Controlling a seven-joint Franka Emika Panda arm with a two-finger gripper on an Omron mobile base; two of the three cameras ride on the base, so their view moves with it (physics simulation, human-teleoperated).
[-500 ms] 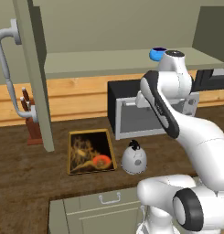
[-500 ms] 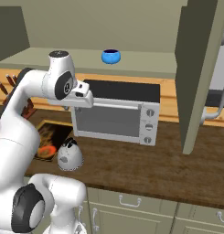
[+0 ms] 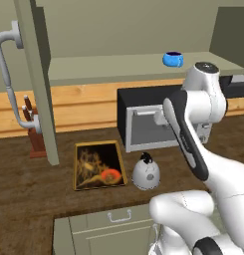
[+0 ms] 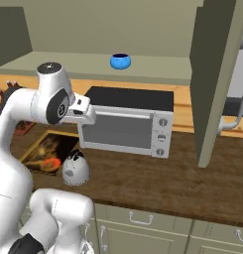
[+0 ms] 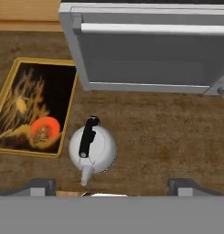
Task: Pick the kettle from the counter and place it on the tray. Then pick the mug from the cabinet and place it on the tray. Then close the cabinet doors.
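Overhead, the two-finger gripper [image 5: 111,187] hung released and empty, its dark tips wide apart at the bottom of the hand view. Between them, lower centre, the small silvery-white domed kettle [image 5: 92,149] stood on the dark brown wood-grain counter [image 5: 168,137], just beside the golden-rimmed rectangular tray [image 5: 8,89] at left. The bright blue mug [image 3: 173,59] sat on the cabinet shelf, upper right of the left base view.

One kettle [image 5: 92,149], one tray [image 5: 34,112], one blue mug [image 3: 172,59], one toaster oven [image 4: 128,122], one knife block [image 3: 35,133] holding two or three knives, two open cabinet doors [image 3: 35,74], two door handles [image 3: 8,74], and a few drawers [image 4: 143,233] below the counter [image 5: 168,132]
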